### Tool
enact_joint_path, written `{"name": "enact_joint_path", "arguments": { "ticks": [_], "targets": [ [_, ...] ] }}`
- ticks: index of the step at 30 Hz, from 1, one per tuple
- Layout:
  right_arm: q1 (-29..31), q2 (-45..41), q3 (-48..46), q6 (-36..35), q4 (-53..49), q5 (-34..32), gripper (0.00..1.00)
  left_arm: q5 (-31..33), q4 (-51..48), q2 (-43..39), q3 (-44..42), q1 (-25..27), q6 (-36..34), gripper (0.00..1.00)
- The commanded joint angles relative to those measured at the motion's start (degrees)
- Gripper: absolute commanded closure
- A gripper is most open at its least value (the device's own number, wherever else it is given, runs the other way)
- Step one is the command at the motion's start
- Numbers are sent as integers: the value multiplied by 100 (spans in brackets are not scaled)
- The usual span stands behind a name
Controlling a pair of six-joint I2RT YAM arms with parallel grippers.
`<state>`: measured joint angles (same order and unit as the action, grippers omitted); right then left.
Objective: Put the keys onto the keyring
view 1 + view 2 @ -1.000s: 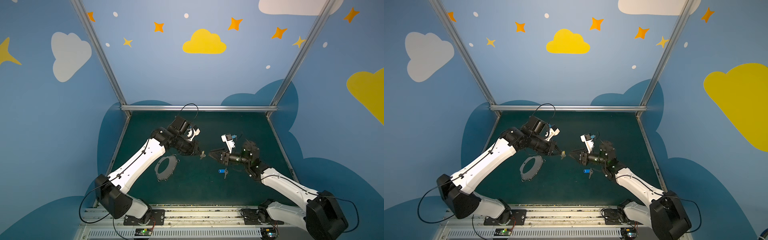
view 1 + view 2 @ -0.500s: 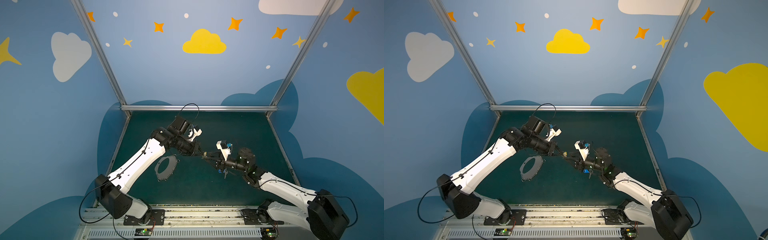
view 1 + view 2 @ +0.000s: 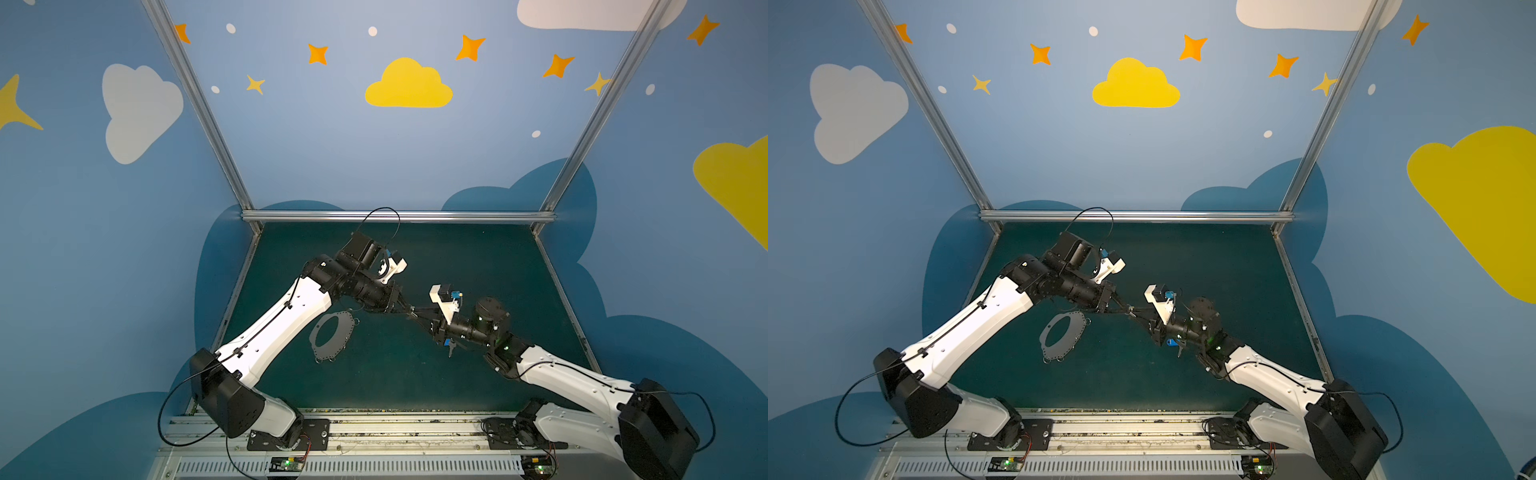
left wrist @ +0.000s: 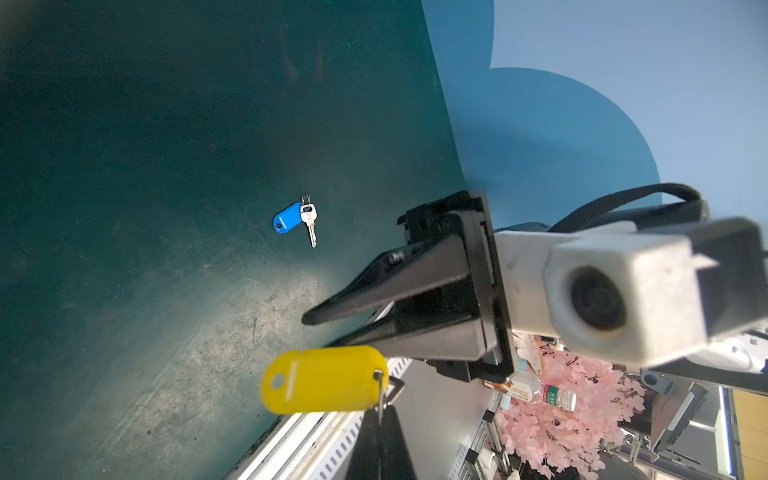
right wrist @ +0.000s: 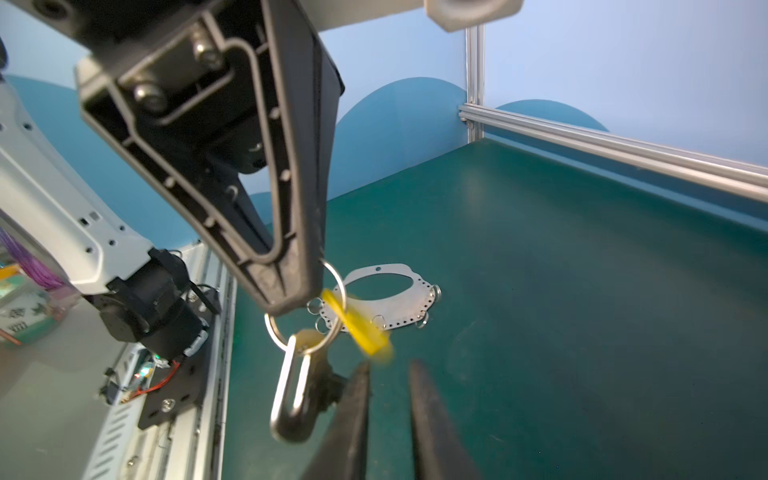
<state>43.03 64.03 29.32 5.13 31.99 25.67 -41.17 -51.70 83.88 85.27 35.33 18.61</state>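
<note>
Your left pincer (image 5: 291,291) is clamped on the split ring of the yellow-tagged key (image 5: 357,328), held above mid-desk (image 3: 478,249). Your right pincer (image 5: 388,374) meets it with jaws nearly closed, a narrow gap showing, gripping nothing visible. The keyring (image 3: 332,336) lies flat toward the desk's left edge; the blue-tagged key (image 4: 295,218) lies toward the right.

In both top views the meeting gripper tips (image 3: 409,309) are too small to show what passes between them. The blue-tagged key (image 3: 449,345) is partly hidden under the right arm (image 3: 1187,328) there. In the right wrist view the yellow tag (image 5: 357,328) is motion-blurred and covers part of the keyring plate (image 5: 390,286); the right gripper's fingers (image 5: 353,424) run off the picture's edge. In the left wrist view the yellow tag (image 4: 324,380) hides its key, and the left gripper's fingers (image 4: 382,440) are cut off.
</note>
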Motion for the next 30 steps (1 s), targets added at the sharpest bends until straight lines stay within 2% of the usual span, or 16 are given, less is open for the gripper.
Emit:
{"name": "enact_joint_path", "arguments": {
  "ticks": [1,8,11,16,20,22,25,30],
  "targets": [
    [42,-224,190,-179,-213,-143,98,-58,-33,-44,-2,5,-130,96],
    [106,-536,232,-455,-560,-234,100,72,-133,-3,24,6,-147,96],
    [136,-643,231,-451,-680,-469,98,142,-208,23,51,7,-193,96],
    [57,-795,253,92,-839,-594,72,371,-233,40,69,9,-174,96],
    [-324,-663,572,967,-1154,258,70,481,-305,67,91,6,-218,96],
    [-524,-509,653,1512,-905,929,71,436,-298,84,90,8,-218,96],
    [-683,-236,722,2131,-375,1603,71,419,-253,68,90,14,-200,96],
    [-760,167,817,2738,303,2356,66,339,-175,-2,77,24,-182,96]
  ]
}}
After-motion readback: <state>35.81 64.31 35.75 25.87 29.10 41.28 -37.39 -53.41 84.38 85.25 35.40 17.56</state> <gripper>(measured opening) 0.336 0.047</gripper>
